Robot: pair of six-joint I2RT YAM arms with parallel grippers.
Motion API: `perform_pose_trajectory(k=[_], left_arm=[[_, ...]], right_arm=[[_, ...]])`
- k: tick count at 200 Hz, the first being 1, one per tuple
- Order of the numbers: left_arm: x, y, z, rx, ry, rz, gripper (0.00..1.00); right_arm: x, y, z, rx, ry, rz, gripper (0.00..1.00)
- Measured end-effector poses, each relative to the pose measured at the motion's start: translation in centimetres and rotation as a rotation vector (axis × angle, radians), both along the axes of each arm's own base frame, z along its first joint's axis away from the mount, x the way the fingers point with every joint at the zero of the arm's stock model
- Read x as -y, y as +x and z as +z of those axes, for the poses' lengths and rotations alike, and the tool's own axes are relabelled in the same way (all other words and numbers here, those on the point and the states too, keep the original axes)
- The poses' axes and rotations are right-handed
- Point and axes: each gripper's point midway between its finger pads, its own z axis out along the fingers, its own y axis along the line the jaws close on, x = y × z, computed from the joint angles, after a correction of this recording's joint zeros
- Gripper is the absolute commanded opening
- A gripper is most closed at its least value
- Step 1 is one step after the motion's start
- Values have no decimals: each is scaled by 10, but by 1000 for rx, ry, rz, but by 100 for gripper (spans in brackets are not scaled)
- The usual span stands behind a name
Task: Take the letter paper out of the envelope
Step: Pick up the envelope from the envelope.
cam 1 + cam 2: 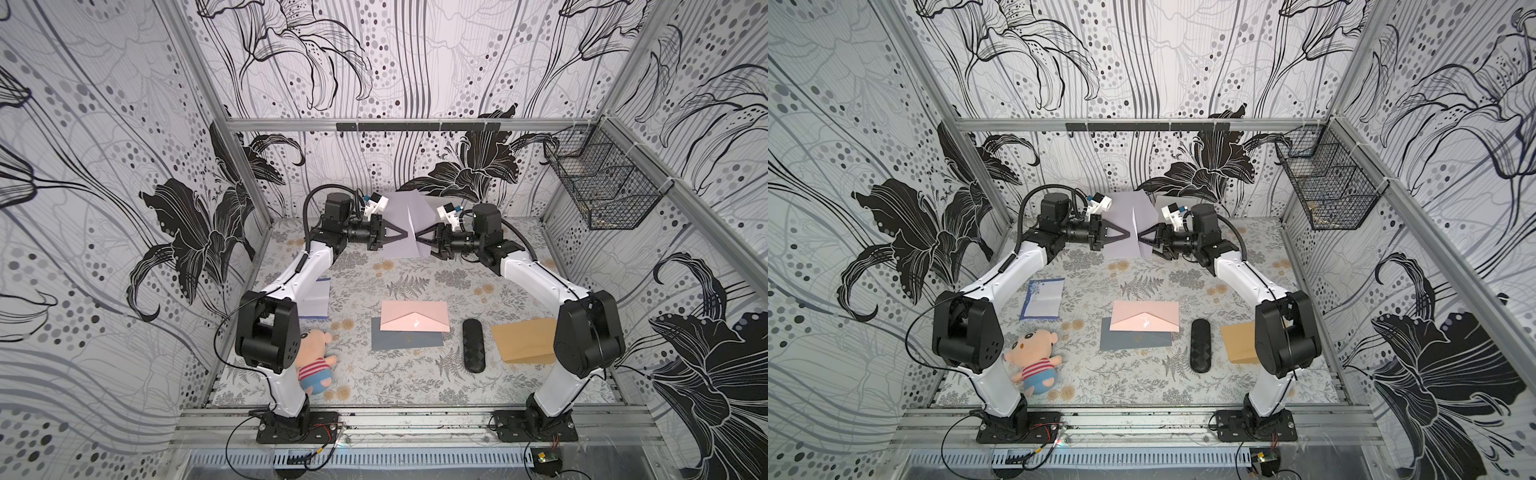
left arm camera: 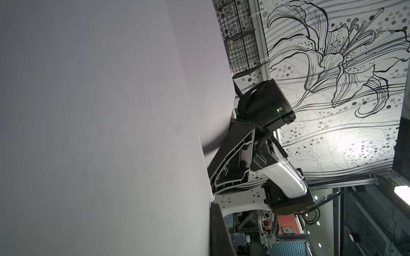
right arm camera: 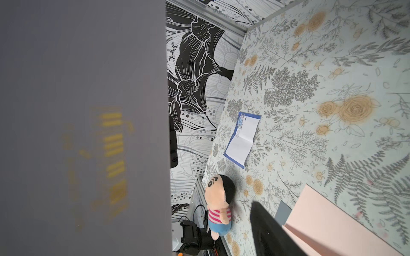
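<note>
Left gripper [image 1: 404, 236]: clenched on the grey envelope [image 1: 397, 214], held aloft at the back; right gripper [image 1: 417, 238]: jaws apart at its other side, the one visible finger [image 3: 270, 232] clear of it. Risk: on a single pinch the envelope may swing, buckle or slip as the right jaws close, or they may catch envelope wall with the letter. Hidden: letter, envelope mouth, the right gripper's second finger; faint yellow marks [image 3: 115, 155] on its face, source unclear.

Raised sheet [image 1: 401, 208]: lilac-grey, faint yellow print noted. Desk [image 1: 415, 282]: pale, printed with grey ferns, tan roses. Pink envelope [image 1: 415, 316], slate-blue envelope [image 1: 405, 343], tan envelope [image 1: 523, 338] recorded. Letter paper [image 1: 1043, 298]: white, blue-bordered. Doll [image 1: 316, 368]: red-white striped shirt, blue shorts. Case [image 1: 473, 345]: black, diamond-patterned.
</note>
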Motion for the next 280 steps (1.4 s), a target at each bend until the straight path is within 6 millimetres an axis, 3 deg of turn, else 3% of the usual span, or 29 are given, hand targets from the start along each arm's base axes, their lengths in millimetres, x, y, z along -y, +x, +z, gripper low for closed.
perform_pose_trajectory(k=[76,102,119,193,243,263,280], left_arm=[[-1,0,-7,-3,24,9,0],[-2,1,-10,-2,35,14,0],[-2,1,-14,-8,48,20,11],[-13,16,-33,-1,181,137,71],[-56,30,-52,-44,433,430,65],[-65,29,-43,-40,475,502,62],[-55,31,-24,-12,472,517,57]], right_arm=[[-6,-6,4,-45,51,15,41],[-8,-10,7,-60,69,25,15],[-8,-12,12,-62,80,28,0],[-4,-21,1,-110,50,-16,0],[27,-14,11,59,-120,-234,0],[36,-10,14,169,-210,-308,0],[32,-10,11,270,-308,-336,0]])
